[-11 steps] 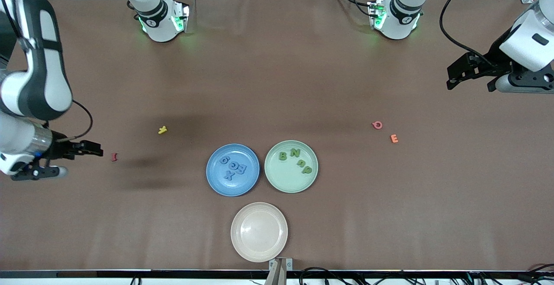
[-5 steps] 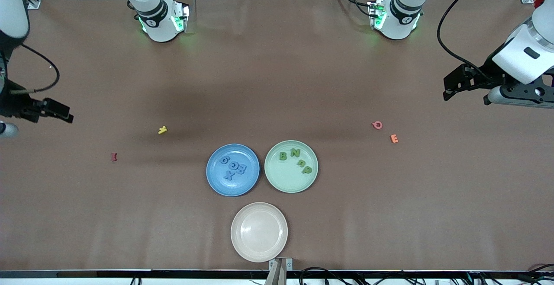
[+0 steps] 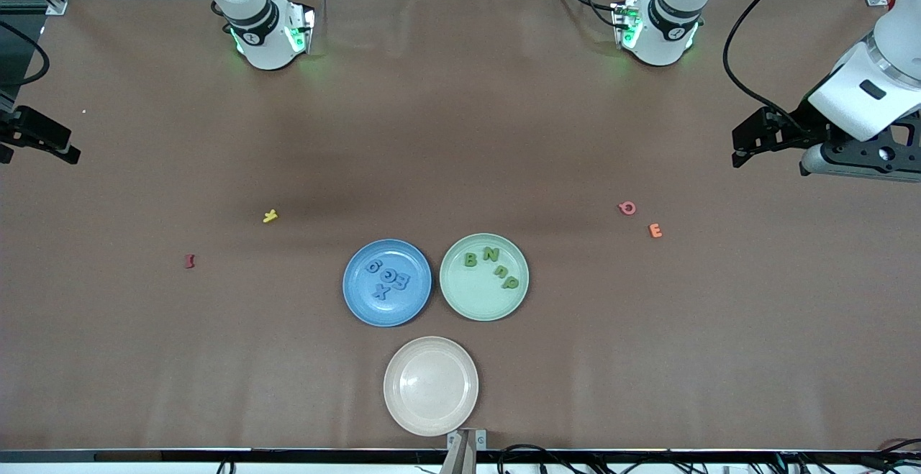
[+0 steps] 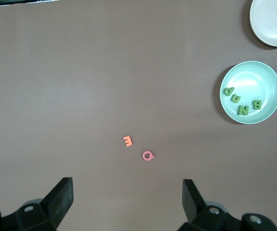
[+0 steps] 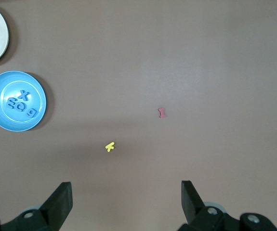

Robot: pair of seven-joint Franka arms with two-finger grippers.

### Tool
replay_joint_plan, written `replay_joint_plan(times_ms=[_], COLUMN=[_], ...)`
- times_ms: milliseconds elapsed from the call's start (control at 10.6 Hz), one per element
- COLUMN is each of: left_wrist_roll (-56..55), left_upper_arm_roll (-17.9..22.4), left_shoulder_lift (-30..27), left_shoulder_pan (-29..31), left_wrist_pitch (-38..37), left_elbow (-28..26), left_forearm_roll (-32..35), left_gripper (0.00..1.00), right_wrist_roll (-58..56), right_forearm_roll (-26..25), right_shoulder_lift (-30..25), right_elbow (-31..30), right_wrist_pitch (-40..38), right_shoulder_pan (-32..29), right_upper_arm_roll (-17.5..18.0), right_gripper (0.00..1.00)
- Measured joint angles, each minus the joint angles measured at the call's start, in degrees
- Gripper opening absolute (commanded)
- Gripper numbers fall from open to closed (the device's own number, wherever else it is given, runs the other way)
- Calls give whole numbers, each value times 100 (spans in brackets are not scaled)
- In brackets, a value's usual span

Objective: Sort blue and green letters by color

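On the worktop [image 3: 460, 136], blue letters [image 3: 386, 280] are lying in the blue plate [image 3: 356, 301] and green letters [image 3: 491, 264] in the green plate [image 3: 468, 301] — sorted, seemingly — so left claw [image 3: 745, 144] and right claw [image 3: 43, 139] are hanging wide, empty, over opposite ends.

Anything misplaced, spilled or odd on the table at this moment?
Four letters lie loose outside the plates. The blue letters lie in the blue plate, the green letters in the green plate. The beige plate is bare. Both hands, left hand and right hand, wait open at the table's ends.
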Motion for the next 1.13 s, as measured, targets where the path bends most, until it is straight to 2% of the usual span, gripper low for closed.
replay_joint_plan(times_ms=[567, 757, 1135], left_wrist_roll=[-1, -1, -3], left_upper_arm_roll=[-104, -105, -105], left_shoulder_lift=[0, 0, 0], left_shoulder_pan=[1, 1, 3], left_wrist_pitch=[18, 22, 43], left_elbow=[-9, -11, -12], left_forearm_roll=[0, 0, 0], left_gripper=[100, 100, 100], right_wrist_roll=[-19, 17, 8], right_forearm_roll=[9, 14, 77], right_shoulder_lift=[-40, -39, -34], right_elbow=[68, 20, 12], right_wrist_pitch=[-384, -393, -390], right_shoulder_pan=[193, 522, 429], right_upper_arm_roll=[-15, -228, -338], right_gripper=[100, 100, 100])
